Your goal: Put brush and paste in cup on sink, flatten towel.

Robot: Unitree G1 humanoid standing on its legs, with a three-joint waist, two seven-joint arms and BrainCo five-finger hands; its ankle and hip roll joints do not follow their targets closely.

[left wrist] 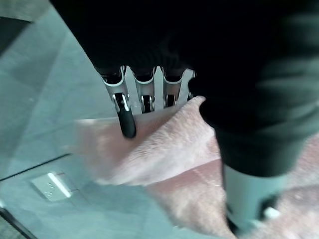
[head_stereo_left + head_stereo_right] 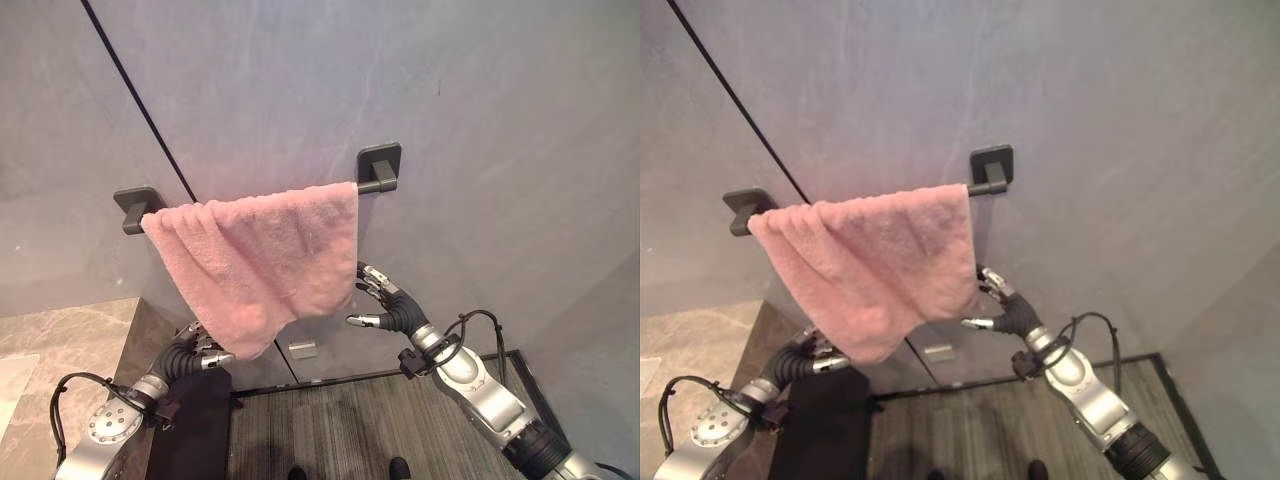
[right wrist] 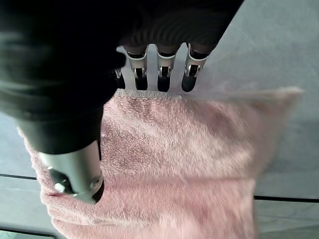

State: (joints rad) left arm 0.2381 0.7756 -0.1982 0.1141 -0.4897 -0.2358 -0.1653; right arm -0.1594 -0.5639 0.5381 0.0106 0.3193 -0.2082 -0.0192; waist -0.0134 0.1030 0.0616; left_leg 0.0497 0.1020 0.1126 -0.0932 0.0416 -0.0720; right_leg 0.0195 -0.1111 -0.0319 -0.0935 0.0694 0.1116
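Observation:
A pink towel (image 2: 260,260) hangs bunched and slanted over a dark wall bar (image 2: 372,186), its long corner drooping at the lower left. My left hand (image 2: 200,348) is at that drooping corner. In the left wrist view the cloth (image 1: 164,149) runs between its curled fingers (image 1: 128,119) and its thumb. My right hand (image 2: 385,305) is at the towel's lower right edge. Its fingers (image 3: 164,74) lie straight at the hem while the thumb (image 3: 75,169) stands apart in front of the cloth (image 3: 174,159).
The bar's two dark brackets (image 2: 135,205) (image 2: 380,165) sit on a grey wall crossed by a black seam (image 2: 140,100). A stone counter (image 2: 60,340) is at the lower left beside a dark cabinet side (image 2: 195,430). Wooden flooring (image 2: 350,430) lies below.

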